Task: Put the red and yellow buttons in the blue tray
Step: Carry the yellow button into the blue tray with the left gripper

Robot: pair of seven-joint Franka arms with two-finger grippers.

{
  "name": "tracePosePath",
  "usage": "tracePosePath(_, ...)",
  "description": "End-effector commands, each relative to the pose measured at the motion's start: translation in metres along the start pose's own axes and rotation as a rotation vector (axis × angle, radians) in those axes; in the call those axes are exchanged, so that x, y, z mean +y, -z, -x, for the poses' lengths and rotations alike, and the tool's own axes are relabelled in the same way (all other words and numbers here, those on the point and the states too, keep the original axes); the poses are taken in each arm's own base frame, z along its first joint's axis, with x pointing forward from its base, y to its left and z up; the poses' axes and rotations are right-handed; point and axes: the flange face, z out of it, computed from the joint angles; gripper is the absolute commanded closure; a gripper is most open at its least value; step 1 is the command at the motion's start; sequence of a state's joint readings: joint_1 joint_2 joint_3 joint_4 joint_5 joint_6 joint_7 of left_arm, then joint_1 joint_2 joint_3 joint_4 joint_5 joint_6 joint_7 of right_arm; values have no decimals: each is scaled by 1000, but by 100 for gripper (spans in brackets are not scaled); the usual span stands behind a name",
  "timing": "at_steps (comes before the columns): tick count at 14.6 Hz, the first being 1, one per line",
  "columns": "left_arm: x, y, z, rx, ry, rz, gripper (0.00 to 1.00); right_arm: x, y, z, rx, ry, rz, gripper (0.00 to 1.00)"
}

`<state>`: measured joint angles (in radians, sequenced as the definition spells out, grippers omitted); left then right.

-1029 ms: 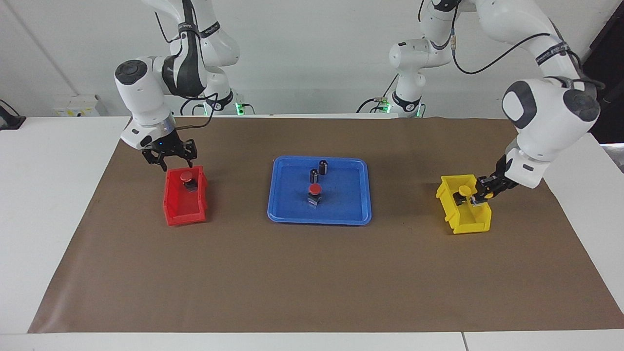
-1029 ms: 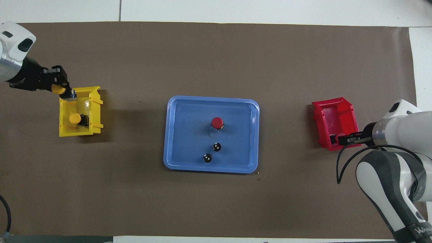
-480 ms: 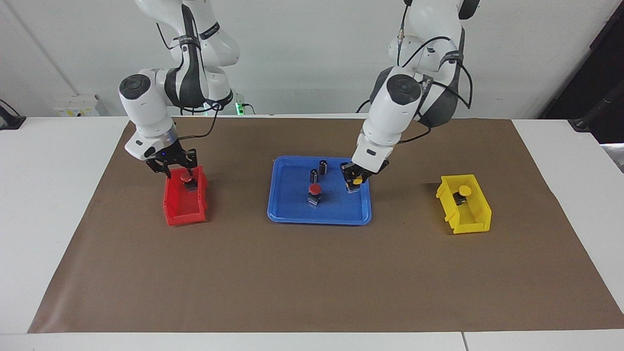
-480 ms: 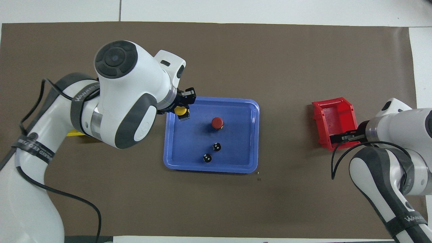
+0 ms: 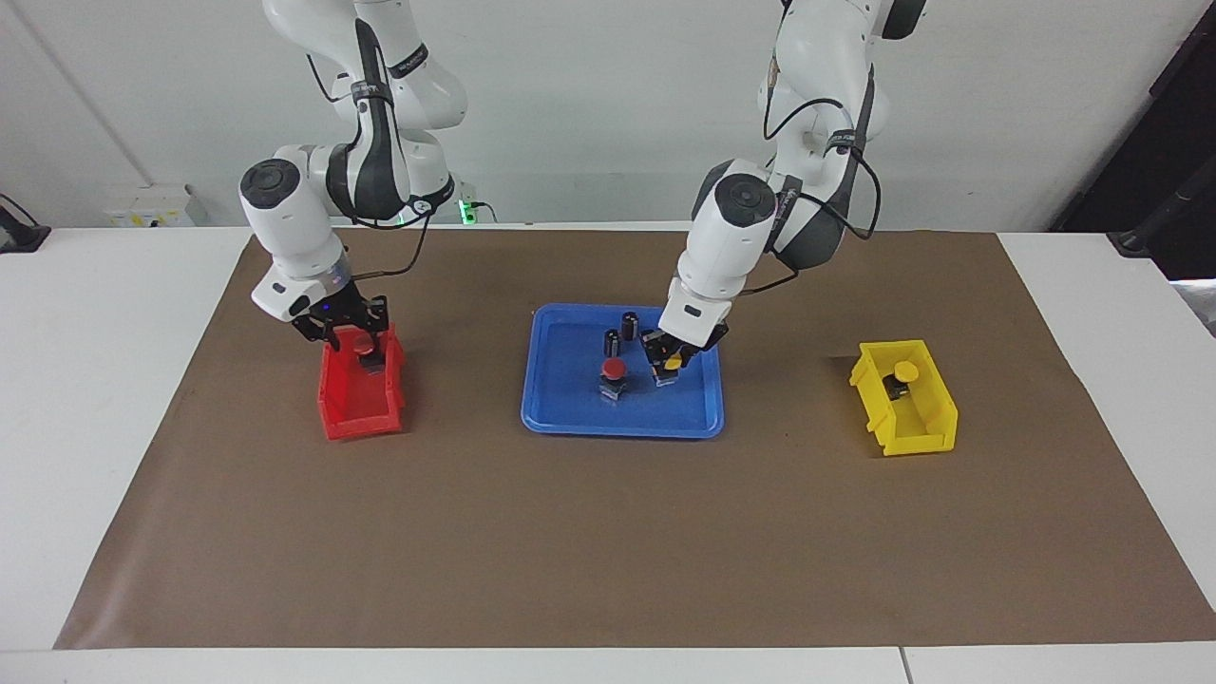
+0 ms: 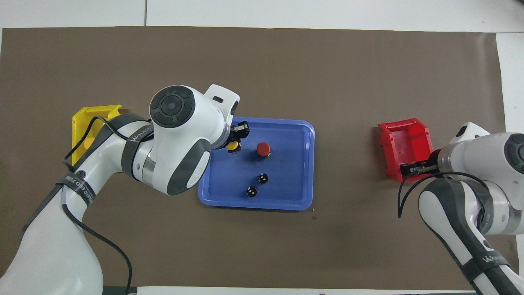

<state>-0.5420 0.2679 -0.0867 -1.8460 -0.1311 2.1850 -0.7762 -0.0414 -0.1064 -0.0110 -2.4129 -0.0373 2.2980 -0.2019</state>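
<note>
The blue tray (image 5: 622, 429) (image 6: 256, 206) lies mid-table. In it stands a red button (image 5: 615, 369) (image 6: 263, 148). My left gripper (image 5: 668, 369) (image 6: 234, 146) is shut on a yellow button (image 5: 673, 363) (image 6: 232, 145), up over the tray beside that red one. A second red button (image 5: 363, 348) sits in the red bin (image 5: 361, 408) (image 6: 405, 139), and my right gripper (image 5: 350, 340) (image 6: 411, 169) is down around it. Another yellow button (image 5: 906, 370) sits in the yellow bin (image 5: 912, 418) (image 6: 96, 112).
Two small black cylinders (image 5: 629, 325) (image 6: 263, 178) stand in the tray, nearer to the robots than the red button. Brown paper (image 5: 608, 551) covers the table. The left arm's elbow hides part of the yellow bin in the overhead view.
My left arm carried the yellow button from the yellow bin over the blue tray, then shifted it toward the red button. The right gripper sank to the red button in the red bin.
</note>
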Motion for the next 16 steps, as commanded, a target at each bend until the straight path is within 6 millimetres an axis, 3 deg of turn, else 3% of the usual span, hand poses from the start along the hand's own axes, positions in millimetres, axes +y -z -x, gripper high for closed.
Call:
tracePosePath(1,6,-23,-1,1,18,21,98,0,-3,4,30,7,-12,35)
tracePosePath(3,7,-31,-2,-2,17,18,94,-1,-6,7,30,7,-12,42)
tracePosePath(4,6,-33,-3,-5,16,14,81,-1,-6,7,29,7,-12,46)
tracePosePath(5,4,-33,-4,-6,16,12,55,-1,-6,7,29,7,-12,49)
tracePosePath(6,5,-32,-2,-14,20,6,46,-2,-5,7,32,10,-12,54)
tracePosePath(7,7,-25,-1,-25,17,-3,44,-3,-6,6,30,13,-12,59)
tracePosePath(8,9,-12,1,-45,11,-20,37,-4,-4,4,34,19,-10,64)
tracePosePath(10,6,44,5,-69,0,-41,13,-1,8,-6,33,31,-9,66)
tracePosePath(11,-10,83,-1,-49,10,-34,0,3,19,-15,10,44,-13,66)
tracePosePath(14,-84,168,-36,-10,-36,-107,0,11,68,-45,-28,59,-18,66)
tracePosePath(16,-156,222,-49,-68,-153,-137,0,1,106,-67,-40,65,-18,66)
